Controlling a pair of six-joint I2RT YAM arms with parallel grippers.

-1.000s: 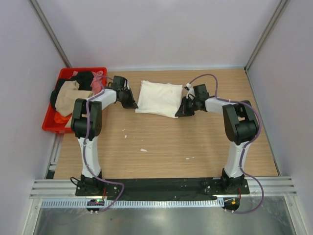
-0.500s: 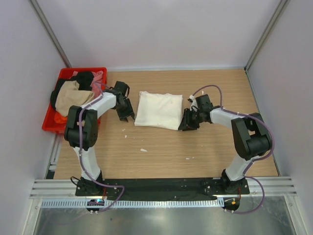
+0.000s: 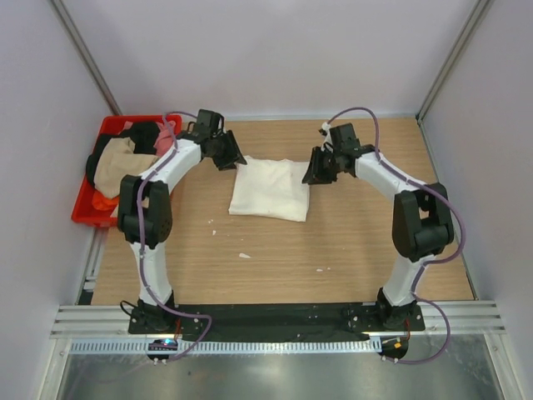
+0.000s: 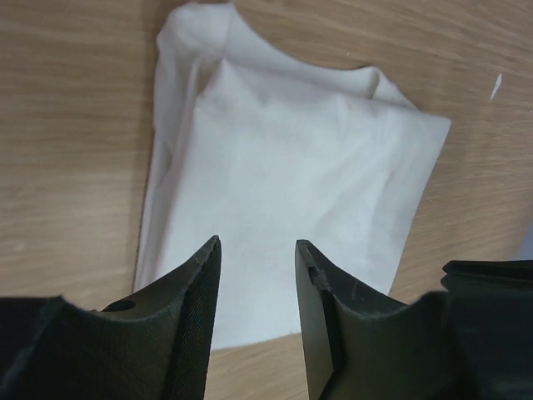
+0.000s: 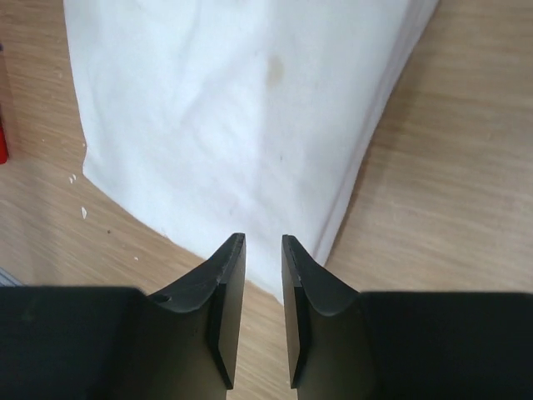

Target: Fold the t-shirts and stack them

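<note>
In the upper left of the top view, a red crate (image 3: pixel 81 212) holds a heap of tan, black and pink shirts (image 3: pixel 117 162). Just right of it, the left gripper (image 3: pixel 233 157) hovers at the upper left corner of the folded cream t-shirt (image 3: pixel 268 190). Its 2 fingers are clearly parted and hold nothing. The shirt lies flat mid-frame on the wooden table (image 3: pixel 333 250). At the shirt's upper right corner, the right gripper (image 3: pixel 312 173) shows only a narrow gap and is also empty.

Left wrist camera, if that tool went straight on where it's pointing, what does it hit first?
Probably the folded cream t-shirt, lying right ahead of the left tool; nothing shows between them, though depth is unclear.
</note>
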